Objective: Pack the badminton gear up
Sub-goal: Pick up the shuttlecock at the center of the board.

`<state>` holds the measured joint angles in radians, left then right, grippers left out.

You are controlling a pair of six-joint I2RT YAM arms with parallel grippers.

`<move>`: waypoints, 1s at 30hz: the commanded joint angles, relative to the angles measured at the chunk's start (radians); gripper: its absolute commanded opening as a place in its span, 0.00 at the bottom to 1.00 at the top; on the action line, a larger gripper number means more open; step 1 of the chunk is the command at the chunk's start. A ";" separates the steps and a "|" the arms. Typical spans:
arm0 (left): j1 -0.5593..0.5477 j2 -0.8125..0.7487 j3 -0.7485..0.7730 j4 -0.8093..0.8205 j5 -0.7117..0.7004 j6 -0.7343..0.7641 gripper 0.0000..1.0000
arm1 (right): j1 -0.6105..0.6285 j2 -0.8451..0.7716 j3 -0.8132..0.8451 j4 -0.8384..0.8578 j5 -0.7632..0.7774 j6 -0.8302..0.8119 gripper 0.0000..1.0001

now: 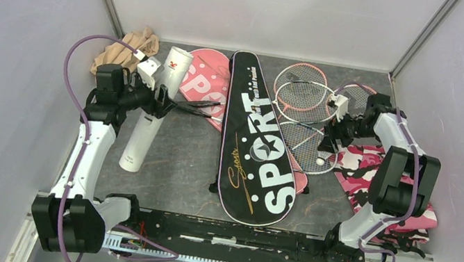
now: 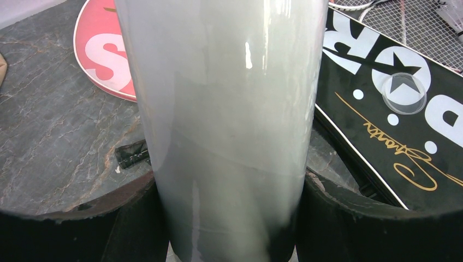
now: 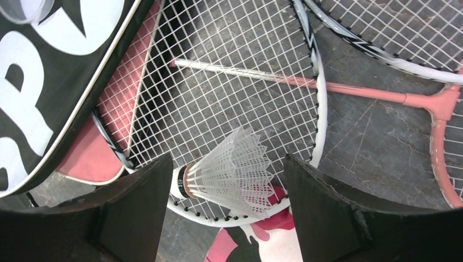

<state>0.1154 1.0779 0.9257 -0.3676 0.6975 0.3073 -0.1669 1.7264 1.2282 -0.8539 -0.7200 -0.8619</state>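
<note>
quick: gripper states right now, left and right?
Left gripper: closed on the white tube.
Right gripper: open, straddling a shuttlecock, not gripping it.

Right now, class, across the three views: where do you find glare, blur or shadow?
Left wrist view: glare streaks run down the white tube, which fills the middle; right wrist view: the shuttlecock is sharp, the near jaws dark and soft; top view: even light, only faint shadows on the table.

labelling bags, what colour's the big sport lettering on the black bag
White; the black bag shows best in top external view.
</note>
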 commanded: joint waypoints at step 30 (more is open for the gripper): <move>-0.020 -0.036 0.029 -0.019 0.012 0.096 0.02 | -0.055 -0.098 0.135 -0.272 -0.195 -0.179 0.00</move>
<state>0.1062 1.0721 0.9257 -0.3729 0.6975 0.3233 -0.2180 1.7222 1.2850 -1.0721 -0.7994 -1.0149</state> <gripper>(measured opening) 0.735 0.011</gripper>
